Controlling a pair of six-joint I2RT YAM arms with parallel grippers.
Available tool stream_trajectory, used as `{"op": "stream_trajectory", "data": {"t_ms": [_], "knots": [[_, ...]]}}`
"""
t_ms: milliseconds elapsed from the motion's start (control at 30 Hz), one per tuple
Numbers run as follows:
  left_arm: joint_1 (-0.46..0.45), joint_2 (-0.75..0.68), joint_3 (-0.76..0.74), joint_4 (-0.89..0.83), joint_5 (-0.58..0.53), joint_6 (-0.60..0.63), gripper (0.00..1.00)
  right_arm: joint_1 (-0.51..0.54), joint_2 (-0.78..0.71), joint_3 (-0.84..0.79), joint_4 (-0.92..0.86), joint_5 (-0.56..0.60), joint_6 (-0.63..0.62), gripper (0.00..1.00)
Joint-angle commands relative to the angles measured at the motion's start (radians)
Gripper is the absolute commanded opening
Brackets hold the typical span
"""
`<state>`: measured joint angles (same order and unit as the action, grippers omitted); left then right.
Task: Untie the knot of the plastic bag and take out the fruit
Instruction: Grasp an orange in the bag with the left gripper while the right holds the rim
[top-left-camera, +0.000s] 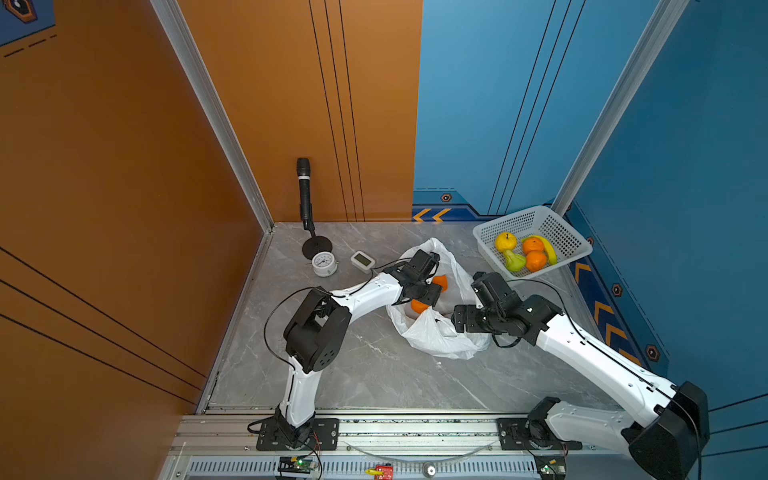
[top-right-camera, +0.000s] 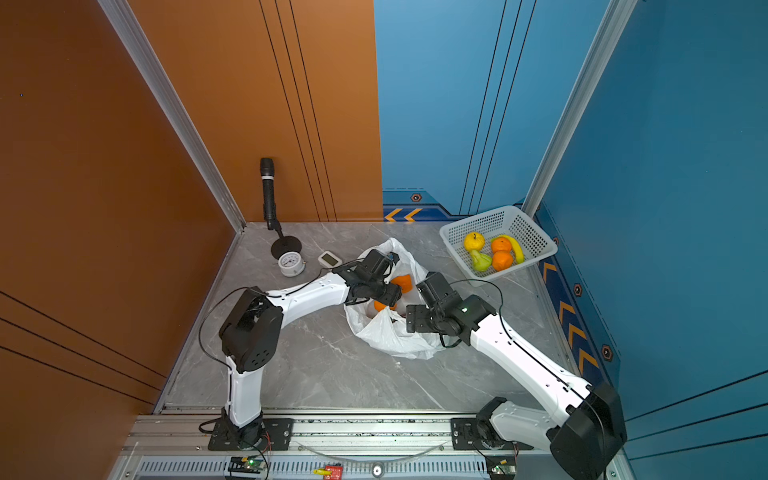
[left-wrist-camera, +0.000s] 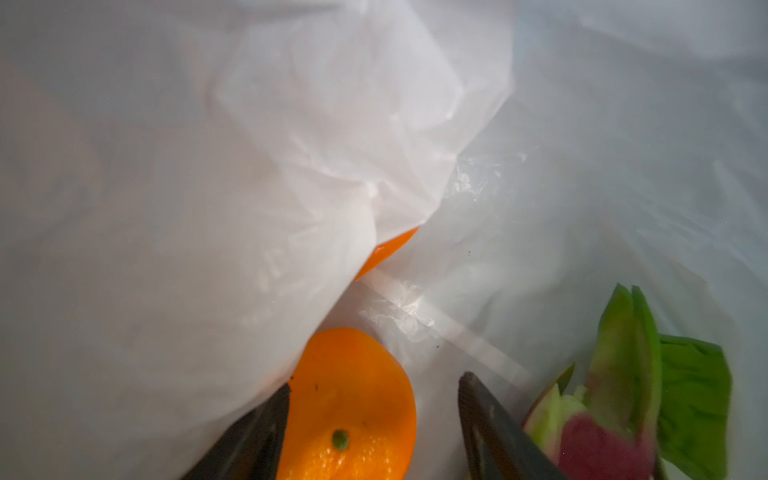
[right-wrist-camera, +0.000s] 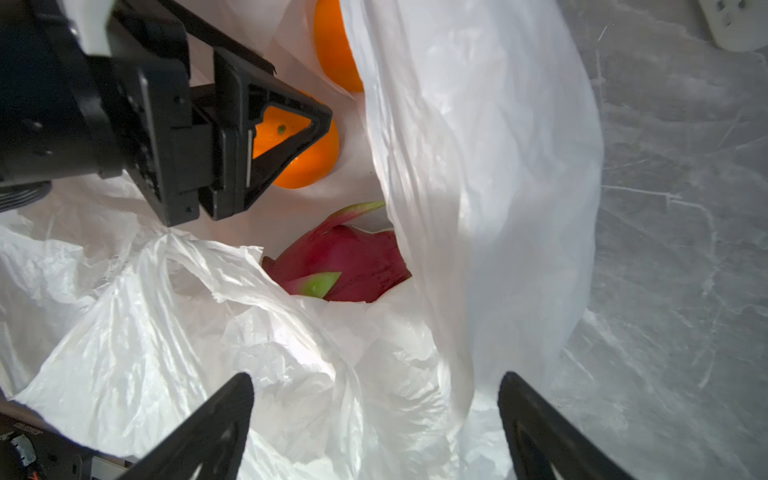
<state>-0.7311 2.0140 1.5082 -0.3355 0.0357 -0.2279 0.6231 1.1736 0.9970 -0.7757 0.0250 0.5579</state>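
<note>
Found plastic bag (top-left-camera: 436, 336) lying crumpled on grey tabletop (top-left-camera: 353, 374) between both arms, mouth gaping open. Recorded left tool (left-wrist-camera: 374, 380) reaching into that mouth, jaws released and standing apart. Noted near orange (left-wrist-camera: 353, 415) between its fingers, against one finger and clear of the other, not clamped. Noted second orange (left-wrist-camera: 386, 249) deeper in, mostly under a fold of film. Logged dragon fruit (right-wrist-camera: 349, 262) also inside the bag, just beside the left tool. Recorded right tool (right-wrist-camera: 376, 376) hovering at the bag's right side, jaws released wide, loose bag film lying between them, no grip seen. Counted in white basket (top-left-camera: 515, 216) at far right corner of tabletop, well apart from the bag: yellow round fruit (top-left-camera: 505, 241), green pear (top-left-camera: 514, 261), pair of oranges (top-left-camera: 535, 252), banana (top-left-camera: 549, 250).
</note>
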Motion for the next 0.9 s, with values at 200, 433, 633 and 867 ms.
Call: {"op": "stream_trajectory", "data": {"t_ms": [200, 433, 633, 867], "knots": [[-0.001, 0.052, 0.018, -0.051, -0.019, 0.024, 0.78, 0.003, -0.032, -0.018, -0.046, 0.043, 0.014, 0.94], [-0.019, 0.067, 0.008, -0.068, -0.150, 0.068, 0.91, -0.013, -0.028, -0.019, -0.037, 0.032, -0.012, 0.94], [-0.015, 0.095, 0.015, -0.088, -0.193, 0.070, 0.90, -0.033, -0.022, -0.018, -0.028, 0.016, -0.030, 0.94], [-0.016, 0.125, 0.052, -0.108, -0.169, 0.056, 0.70, -0.064, -0.025, -0.018, -0.016, 0.001, -0.049, 0.94]]}}
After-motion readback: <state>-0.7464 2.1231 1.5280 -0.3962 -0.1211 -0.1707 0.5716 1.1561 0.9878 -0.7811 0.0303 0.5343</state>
